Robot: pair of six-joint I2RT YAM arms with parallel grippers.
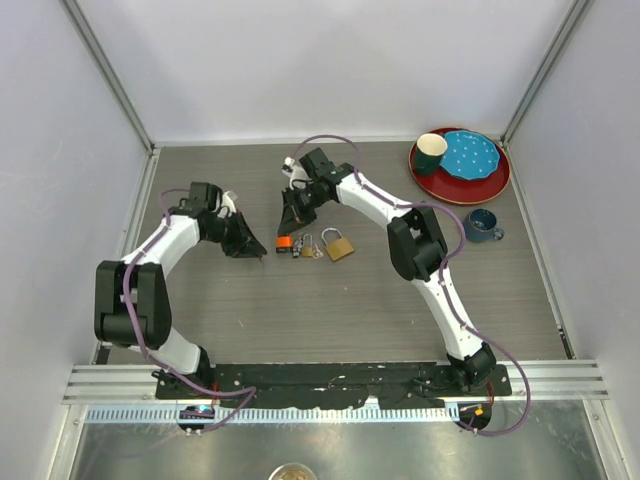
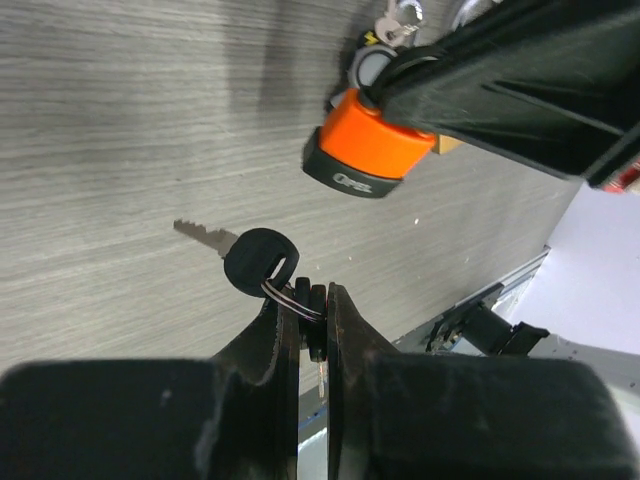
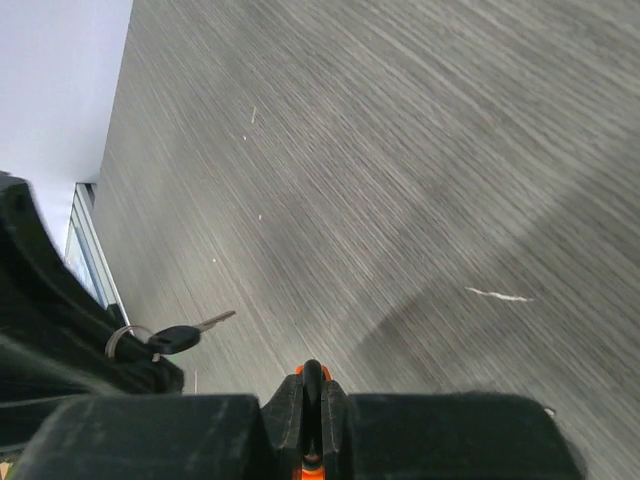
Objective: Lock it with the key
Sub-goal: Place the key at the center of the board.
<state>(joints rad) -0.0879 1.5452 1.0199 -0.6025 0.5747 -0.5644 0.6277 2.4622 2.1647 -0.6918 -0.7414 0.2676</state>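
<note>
**Desk:** What does the overhead view show?

**Photographer:** Two arms meet near the middle of the surface. The right end effector (image 1: 291, 230) is clamped on an orange padlock (image 1: 284, 243), just beside a brass padlock (image 1: 339, 246) and some loose keys. The left end effector (image 1: 252, 247) faces it from the left-edge side, with a small gap between them.

**Desk:** And the left wrist camera?

**Photographer:** Its fingers (image 2: 288, 320) are pinched together at the ring end of a black-headed key (image 2: 258, 262). The blade points away from them and is not in the lock. The orange padlock hangs nearby, up and to the right.

**Desk:** The right wrist?

**Photographer:** The fingers are closed on a sliver of orange at the bottom of the view. The key shows at lower left, in the other arm's grip.

**Desk:** How will they handle?

**Photographer:** The key looks light, thin and stiff. Held near the ring it may swivel, so a pinch across the flat head would likely steer it better. The padlock looks dense with a smooth cover and could twist when pushed. Grip it across the body and leave the keyhole end free.
</note>
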